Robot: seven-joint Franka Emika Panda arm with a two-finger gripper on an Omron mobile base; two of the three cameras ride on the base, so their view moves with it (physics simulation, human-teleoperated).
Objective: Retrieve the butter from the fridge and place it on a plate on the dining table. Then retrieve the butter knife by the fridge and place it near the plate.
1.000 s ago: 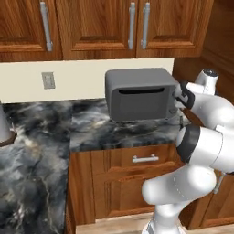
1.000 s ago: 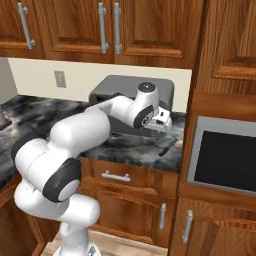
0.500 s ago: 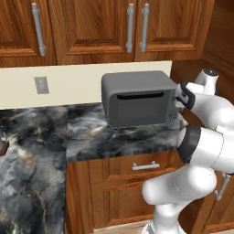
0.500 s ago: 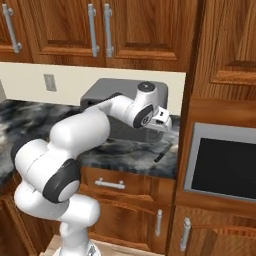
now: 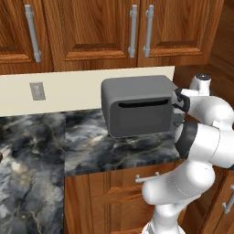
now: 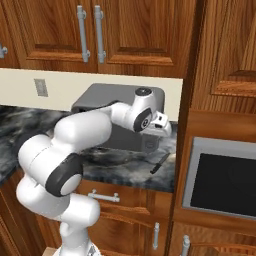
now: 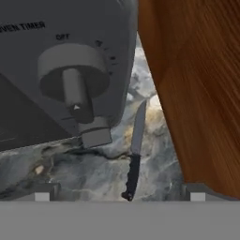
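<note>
The butter knife (image 7: 135, 150) lies on the black marble counter (image 7: 84, 173), with a silver blade and a dark handle. It sits in the narrow gap between a grey toaster oven (image 7: 61, 70) and a wooden cabinet side (image 7: 197, 93). In the right base view the butter knife (image 6: 160, 163) rests near the counter's right end. My gripper (image 6: 154, 140) hangs just above and left of it, pointing down. In the hand view the gripper (image 7: 122, 193) is open, with the knife's handle end between its tips and nothing held. The butter, fridge, plate and dining table are out of view.
The toaster oven (image 5: 137, 112) takes up the counter beside the arm. A tall wood cabinet with a built-in silver appliance (image 6: 220, 175) closes off the right. Upper cabinets (image 5: 132, 27) hang overhead and drawers (image 5: 146, 178) sit below the counter edge.
The whole picture has shifted as the base drove; the counter and toaster oven look closer now. The arm keeps its pose over the knife, jaws open throughout.
</note>
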